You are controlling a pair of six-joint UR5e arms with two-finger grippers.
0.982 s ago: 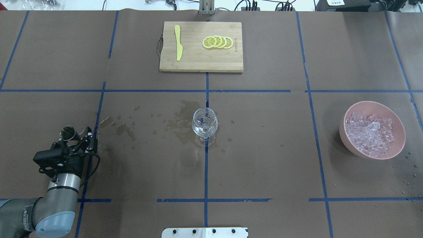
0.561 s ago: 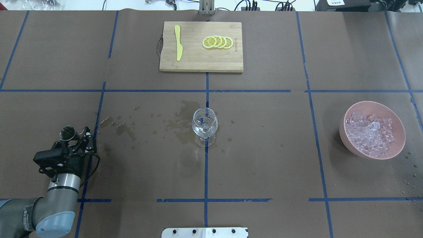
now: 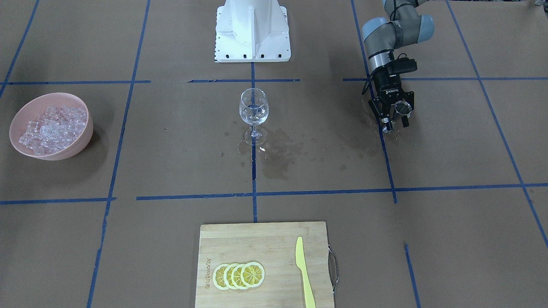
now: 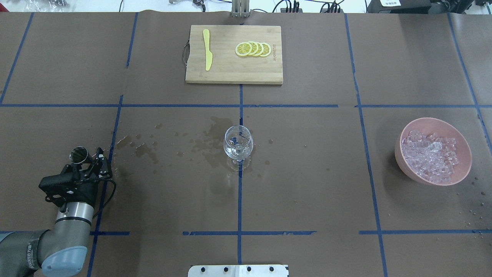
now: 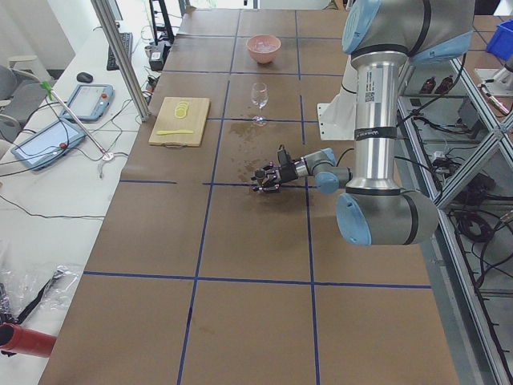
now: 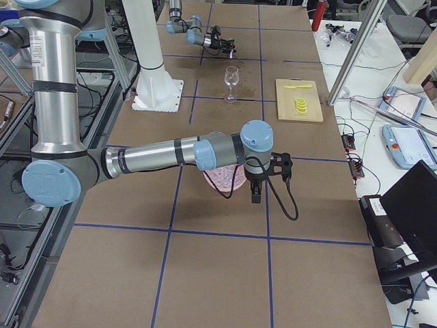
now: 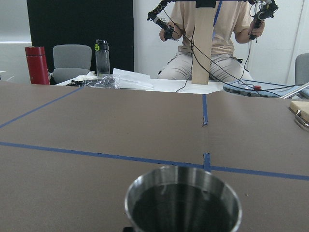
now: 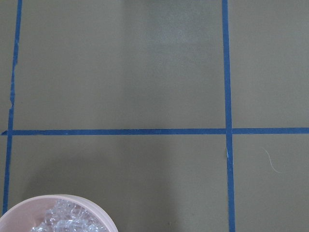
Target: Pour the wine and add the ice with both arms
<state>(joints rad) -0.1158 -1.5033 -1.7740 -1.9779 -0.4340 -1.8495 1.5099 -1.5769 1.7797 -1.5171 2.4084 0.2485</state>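
A small steel cup (image 4: pixel 78 155) stands at the table's left, and fills the bottom of the left wrist view (image 7: pixel 183 203). My left gripper (image 4: pixel 85 161) is level with it, jaws apart on either side of it (image 3: pixel 396 124). A clear wine glass (image 4: pixel 238 144) stands mid-table with a little clear wine (image 3: pixel 253 116) in its bowl. The ice (image 4: pixel 430 157) is heaped in a pink bowl (image 4: pixel 436 120) at the right. My right gripper (image 6: pixel 257 195) hovers beside the bowl. It shows only in the exterior right view, and it is wide open.
A wooden cutting board (image 4: pixel 234 73) at the far side carries lemon slices (image 4: pixel 253 49) and a yellow knife (image 4: pixel 207 50). Dark wet stains (image 4: pixel 207 148) spread left of the glass. The white pedestal (image 3: pixel 252 30) stands at the near edge. An operator (image 7: pixel 217 43) sits beyond the table.
The left gripper's right finger has moved in a little toward the cup. The cup, glass and bowl have stayed in place.
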